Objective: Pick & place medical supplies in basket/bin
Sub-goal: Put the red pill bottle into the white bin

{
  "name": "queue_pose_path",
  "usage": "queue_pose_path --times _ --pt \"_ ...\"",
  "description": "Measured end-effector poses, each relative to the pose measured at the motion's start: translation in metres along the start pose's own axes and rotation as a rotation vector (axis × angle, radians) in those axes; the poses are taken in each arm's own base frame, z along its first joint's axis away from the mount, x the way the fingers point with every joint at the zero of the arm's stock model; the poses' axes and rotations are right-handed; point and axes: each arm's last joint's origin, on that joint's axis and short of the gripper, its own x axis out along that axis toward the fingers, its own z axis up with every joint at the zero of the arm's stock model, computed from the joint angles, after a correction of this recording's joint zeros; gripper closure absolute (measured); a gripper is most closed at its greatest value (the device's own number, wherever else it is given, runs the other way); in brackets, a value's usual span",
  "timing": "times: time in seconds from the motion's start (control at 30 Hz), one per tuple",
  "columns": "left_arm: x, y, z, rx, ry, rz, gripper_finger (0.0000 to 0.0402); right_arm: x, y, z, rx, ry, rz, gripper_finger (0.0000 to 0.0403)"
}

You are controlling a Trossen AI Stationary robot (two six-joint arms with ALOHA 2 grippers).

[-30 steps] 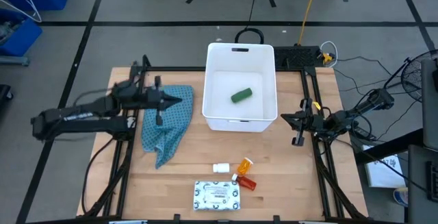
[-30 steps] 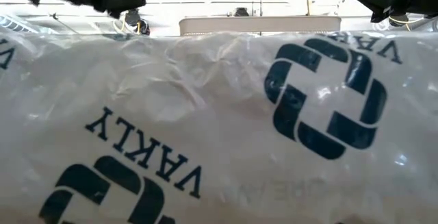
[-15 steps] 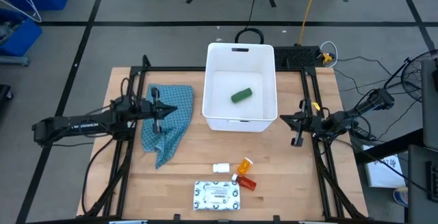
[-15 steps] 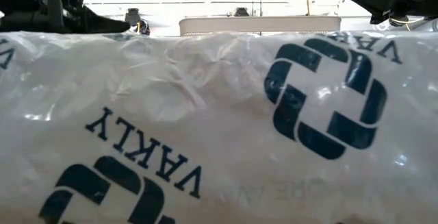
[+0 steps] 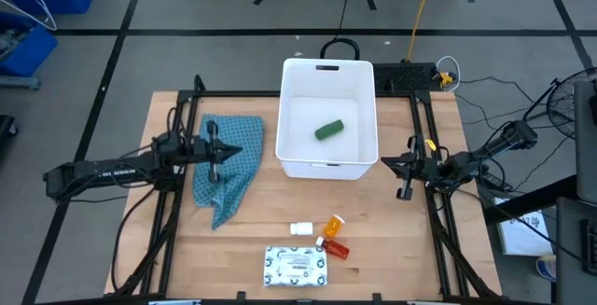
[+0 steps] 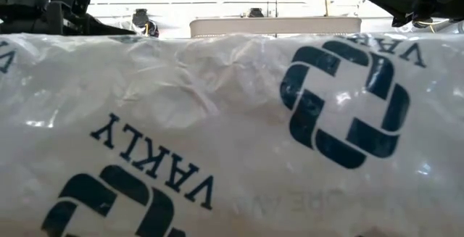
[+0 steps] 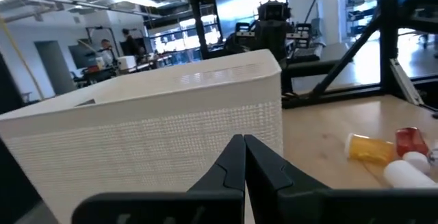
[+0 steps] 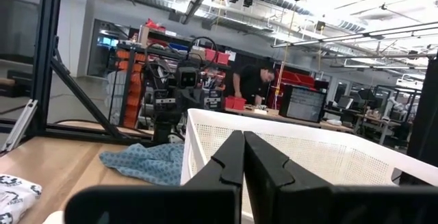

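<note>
High view: I see only the green oblong piece [image 5: 328, 130] in the large white rectangular plastic tub [image 5: 360, 74]. At 6 o'clock, four supplies wait on the table [image 5: 401, 240]. Both jaws clenched, empty.

The only readable text is in the low view, on a crinkled white plastic packet [image 6: 232, 135] that fills the foreground. It bears dark teal capitals reading "VAKLY", printed upside down as seen here. Beside the word is a teal logo of four interlocking rounded loops. A partial second logo shows at the lower edge, and a few cut-off letters near the upper corners, possibly the same word. From above, the packet's [image 5: 298, 266] print is too small to read.
</note>
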Motion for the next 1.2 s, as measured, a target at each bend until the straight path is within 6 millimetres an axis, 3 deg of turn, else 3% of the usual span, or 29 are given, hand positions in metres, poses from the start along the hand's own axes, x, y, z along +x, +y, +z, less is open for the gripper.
queue_pose_path --times 0.33,0.5,0.7,0.97,1.1,1.2 --pt "-0.002 -0.001 -0.001 0.042 -0.040 -0.009 0.0400 0.000 0.001 -0.002 0.005 0.020 0.007 0.0403" --pt "-0.002 -0.001 -0.001 0.046 -0.045 0.007 0.0380 0.000 0.000 -0.001 0.001 0.011 0.004 0.0403" --pt "-0.002 -0.001 0.000 0.049 -0.055 0.011 0.0366 0.016 0.008 0.034 -0.046 0.075 0.097 0.0403" --pt "-0.002 -0.001 0.001 0.047 -0.056 0.012 0.0365 0.074 0.053 0.094 -0.182 0.305 0.080 0.0402" --pt "-0.002 -0.001 0.001 0.045 -0.056 0.012 0.0365 0.099 0.084 0.111 -0.153 0.395 0.106 0.0390" --pt "-0.002 0.000 0.001 0.045 -0.057 0.014 0.0364 0.113 0.109 0.112 -0.115 0.471 0.118 0.0378"
